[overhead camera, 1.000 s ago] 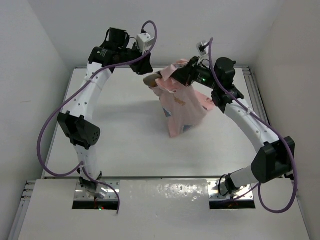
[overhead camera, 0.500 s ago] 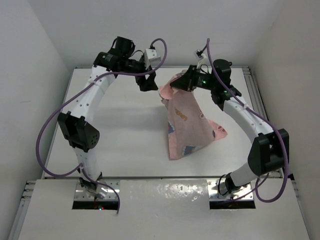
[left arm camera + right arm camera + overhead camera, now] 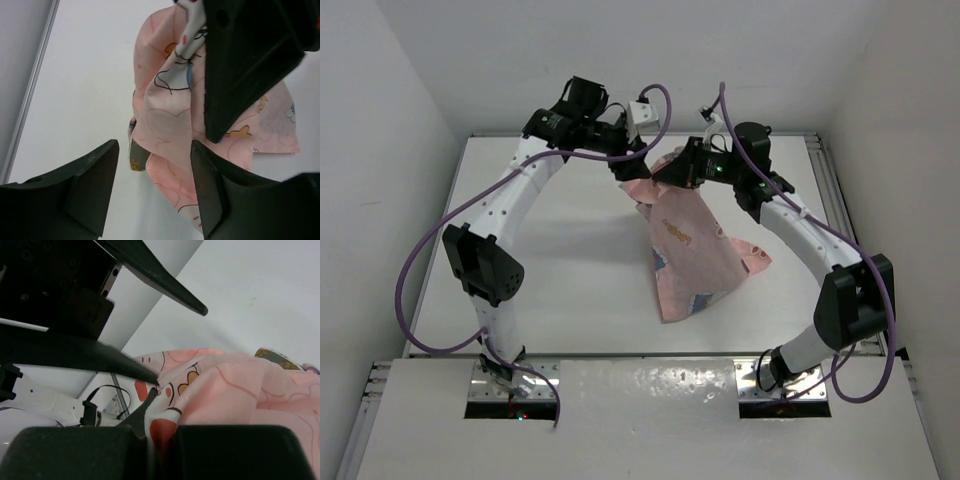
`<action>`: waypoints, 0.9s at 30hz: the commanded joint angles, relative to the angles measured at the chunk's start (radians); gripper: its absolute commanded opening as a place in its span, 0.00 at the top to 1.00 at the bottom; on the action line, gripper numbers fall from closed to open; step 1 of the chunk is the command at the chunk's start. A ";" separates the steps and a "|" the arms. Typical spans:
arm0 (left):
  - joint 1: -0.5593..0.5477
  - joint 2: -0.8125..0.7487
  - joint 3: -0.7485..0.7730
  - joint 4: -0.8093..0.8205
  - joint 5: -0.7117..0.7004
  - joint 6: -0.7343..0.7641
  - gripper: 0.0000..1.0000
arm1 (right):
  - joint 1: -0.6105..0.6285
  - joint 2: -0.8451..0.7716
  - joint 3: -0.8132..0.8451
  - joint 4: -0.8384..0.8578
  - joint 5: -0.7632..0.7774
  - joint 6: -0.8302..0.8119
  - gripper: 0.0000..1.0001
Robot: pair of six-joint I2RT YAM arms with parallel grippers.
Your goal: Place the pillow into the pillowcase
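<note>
**Student:** Top view: where does the pillowcase lie?

**Tutor:** Right of the table's middle. Its top is raised off the surface at the far centre. From there the cloth falls in a long drape toward the near edge, with one flap spread flat to the right.

**Student:** And the tools?

**Tutor:** The right gripper is closed on the raised top of the cloth. The left gripper hangs just beside it on the left. Its jaws cannot be read from this view.

**Student:** Left wrist view?

**Tutor:** The left fingers stand well apart with nothing held between them, and the pink cloth hangs beyond the gap. The right gripper, a dark block at upper right, pinches the printed cloth at its top. At the drape's left edge a small olive patch, the pillow, shows under a fold. The rest of it is covered.

**Student:** Right wrist view?

**Tutor:** The right fingers meet on a bunched fold of the pillowcase at bottom centre, and the cloth spreads away to the right. An olive corner of the pillow with pale trim peeps over the pink cloth at far right. The two left fingers cross the upper left, spread. The lower tip is just beside the cloth, and whether it touches cannot be told.
</note>
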 commanded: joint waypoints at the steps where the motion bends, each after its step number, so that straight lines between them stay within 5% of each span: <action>1: 0.002 0.000 -0.035 0.083 -0.084 -0.022 0.44 | 0.012 -0.025 0.031 0.073 -0.003 -0.008 1.00; 4: 0.003 0.001 -0.038 0.134 -0.135 -0.059 0.58 | 0.021 -0.025 0.033 0.071 -0.011 -0.017 1.00; 9: 0.003 0.012 -0.050 0.137 -0.059 -0.087 0.59 | 0.023 -0.041 0.019 0.038 0.002 -0.039 1.00; 15: 0.003 0.015 -0.102 0.159 0.059 -0.150 1.00 | 0.021 -0.038 0.016 0.026 0.002 -0.044 1.00; 18: 0.002 0.017 -0.104 0.134 0.082 -0.156 1.00 | 0.008 -0.036 0.014 0.001 0.005 -0.045 1.00; 24: 0.009 0.009 -0.026 0.157 -0.163 -0.237 1.00 | -0.031 -0.045 0.016 -0.083 0.024 -0.074 1.00; 27: 0.014 0.006 0.034 0.183 -0.436 -0.268 1.00 | -0.049 -0.036 0.046 -0.246 0.151 -0.151 1.00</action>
